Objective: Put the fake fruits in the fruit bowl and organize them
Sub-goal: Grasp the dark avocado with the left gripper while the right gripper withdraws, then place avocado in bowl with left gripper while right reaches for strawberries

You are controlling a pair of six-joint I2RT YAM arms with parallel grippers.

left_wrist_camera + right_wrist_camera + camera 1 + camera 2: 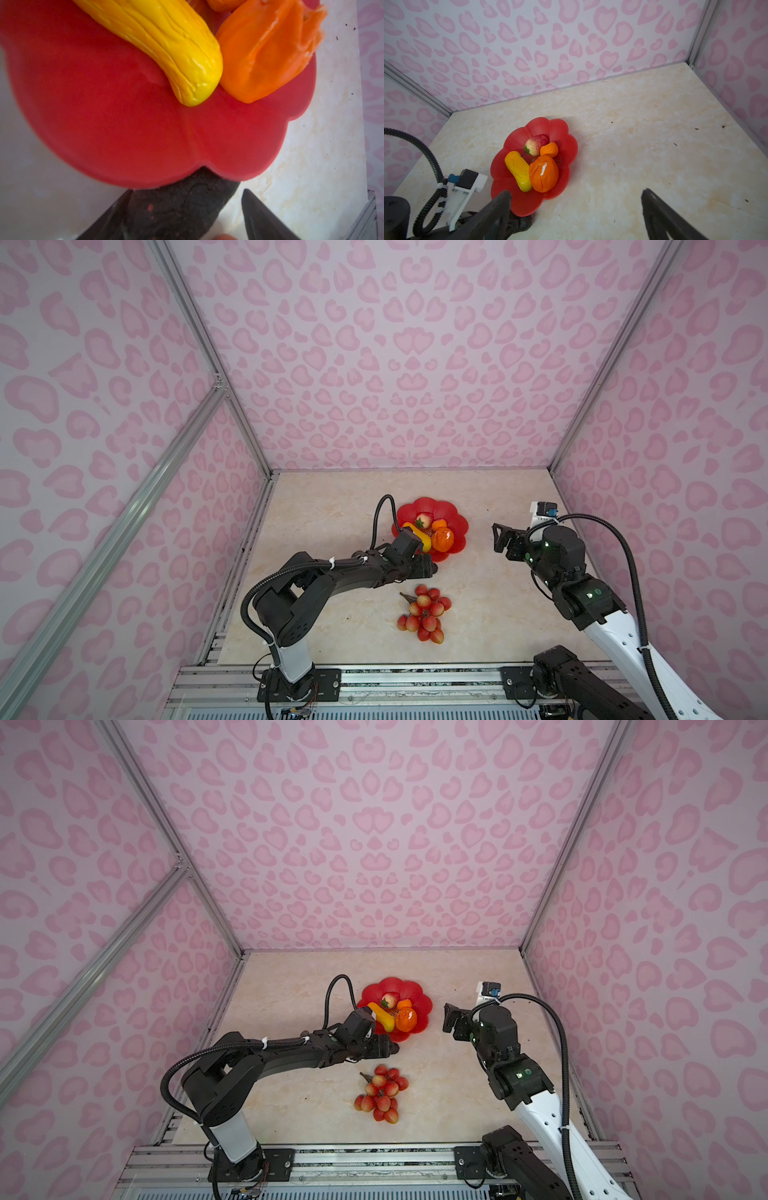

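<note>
Four fruits lie in the fruit bowl [424, 504]: strawberry [537, 144], small orange [549, 149], larger orange [544, 176] and yellow fruit [519, 170], the last two touching. Left hand [427, 566] sits at the bowl's near rim, spread around the dark oval [182, 207]; one finger lies against it, the other stands apart. The rim hides the oval's far end. Berry bunch [424, 614] lies on the surface [332, 531], apart from the bowl. Right hand [496, 538] is spread wide and empty, right of the bowl.
</note>
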